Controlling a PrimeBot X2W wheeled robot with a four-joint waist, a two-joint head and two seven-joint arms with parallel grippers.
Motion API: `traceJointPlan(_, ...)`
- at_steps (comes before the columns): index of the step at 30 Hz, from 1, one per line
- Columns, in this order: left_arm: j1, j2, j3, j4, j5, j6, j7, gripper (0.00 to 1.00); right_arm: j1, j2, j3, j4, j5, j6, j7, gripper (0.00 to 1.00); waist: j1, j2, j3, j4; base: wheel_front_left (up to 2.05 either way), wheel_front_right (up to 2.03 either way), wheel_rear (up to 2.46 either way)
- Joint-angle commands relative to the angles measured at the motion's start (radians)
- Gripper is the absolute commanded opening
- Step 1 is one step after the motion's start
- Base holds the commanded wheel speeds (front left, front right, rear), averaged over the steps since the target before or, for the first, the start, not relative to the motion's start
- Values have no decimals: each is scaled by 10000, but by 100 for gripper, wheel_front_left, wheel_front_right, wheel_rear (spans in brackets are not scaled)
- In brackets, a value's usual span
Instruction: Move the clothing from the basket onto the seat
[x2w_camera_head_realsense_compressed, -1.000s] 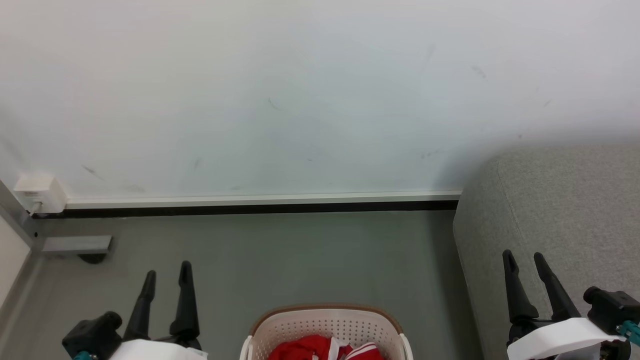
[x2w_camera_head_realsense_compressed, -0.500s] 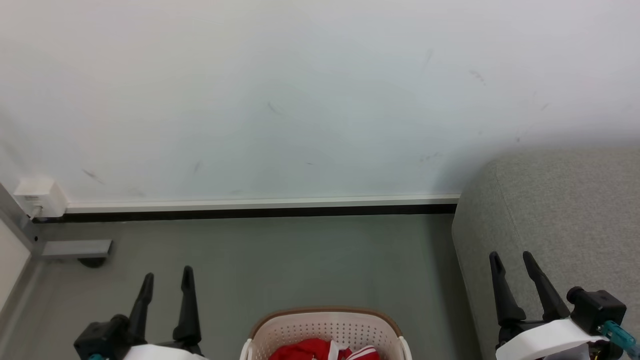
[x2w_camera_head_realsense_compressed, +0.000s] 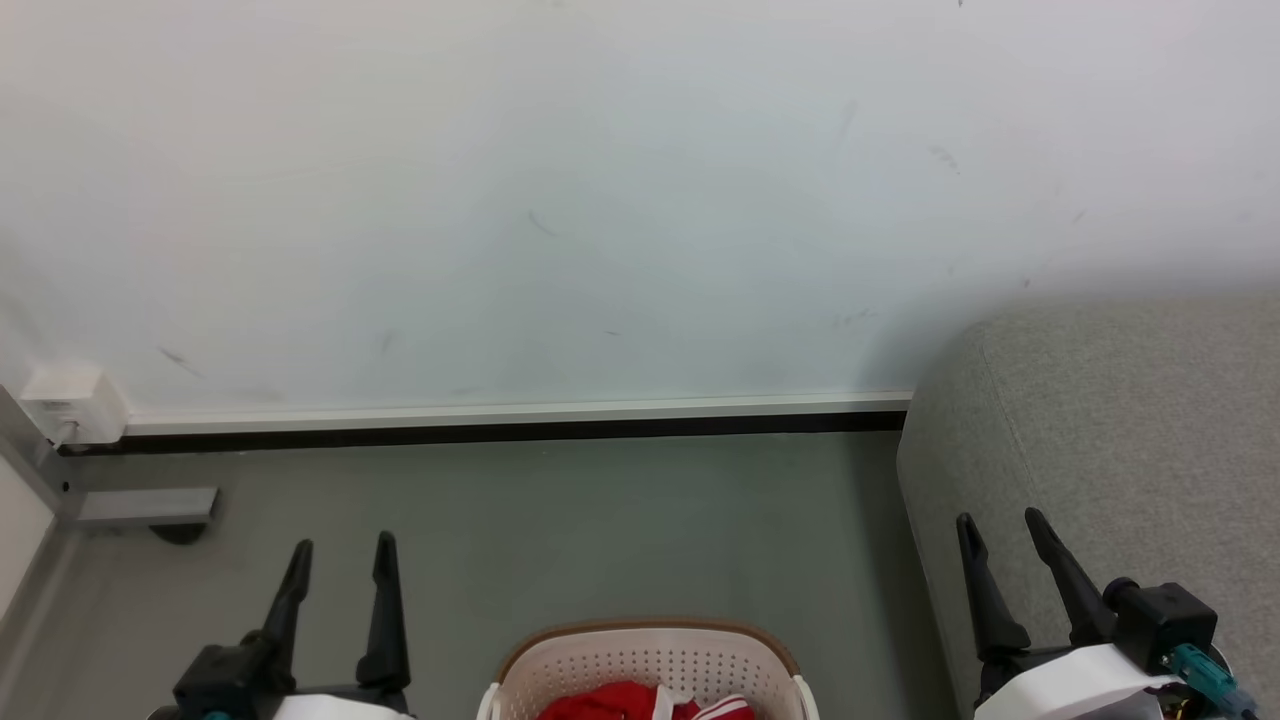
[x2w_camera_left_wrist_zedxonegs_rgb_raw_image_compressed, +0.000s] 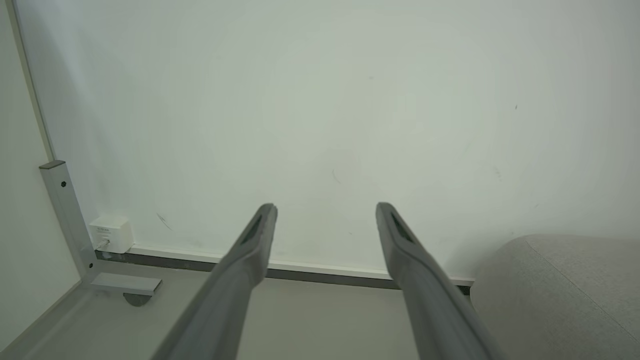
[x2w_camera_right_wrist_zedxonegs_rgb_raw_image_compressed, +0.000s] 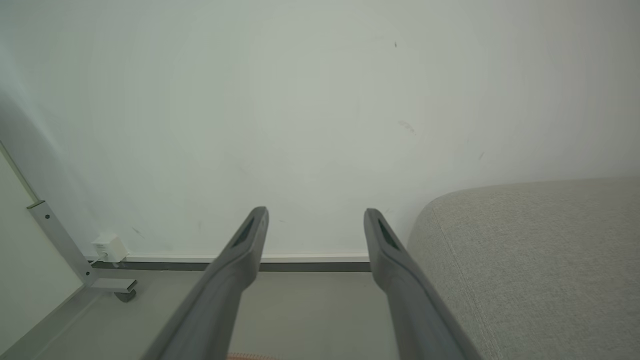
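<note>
Left gripper (x2w_camera_head_realsense_compressed: 344, 542) at near left, released: two dark fingers spread apart, tips pointing far toward the wall (x2w_camera_head_realsense_compressed: 600, 200), hanging over grey floor (x2w_camera_head_realsense_compressed: 600, 520). Right gripper (x2w_camera_head_realsense_compressed: 1000, 518) at near right, likewise released, fingers splayed. In head view overlapping the left flank of the seat (x2w_camera_head_realsense_compressed: 1130, 420); touching it or just in front, cannot tell. In right wrist view, seat just to the right of the right finger.

Between the two grippers, at the near edge: basket (x2w_camera_head_realsense_compressed: 650, 628), cream perforated wall, brown rim, white handle on each side, standing on the floor, cut off by the frame bottom. Clothing (x2w_camera_head_realsense_compressed: 610, 700) inside the basket, red and bunched, white stripes toward its right part, sitting below the rim.

Seat at far right: light grey, coarse weave, rounded corner, seam along the edge, back near the wall. Strip of floor between seat and basket.

Along the wall foot: white skirting (x2w_camera_head_realsense_compressed: 500, 408) with a dark band under it. At far left: small white box (x2w_camera_head_realsense_compressed: 70, 400) at the wall foot, grey metal post and foot bracket (x2w_camera_head_realsense_compressed: 150, 505) beside it, dark caster under the bracket. Wall pale, a few dark scuffs.
</note>
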Motion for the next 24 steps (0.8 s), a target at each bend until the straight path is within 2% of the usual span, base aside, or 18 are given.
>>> traceJointPlan(1,55,73,9,0,267,45,-42,100,-160,11,-15,57,-219,-19,-56,100,0,0,-2,-6,0,0,0)
traceJointPlan(10,89,77,-32,2,874,52,-205,100,-214,97,-9,197,-795,-21,-91,100,0,0,-29,-56,0,0,0)
traceJointPlan(24,107,76,-77,38,636,96,-186,100,-179,100,27,174,-650,-21,-89,100,0,0,-12,-71,0,0,0)
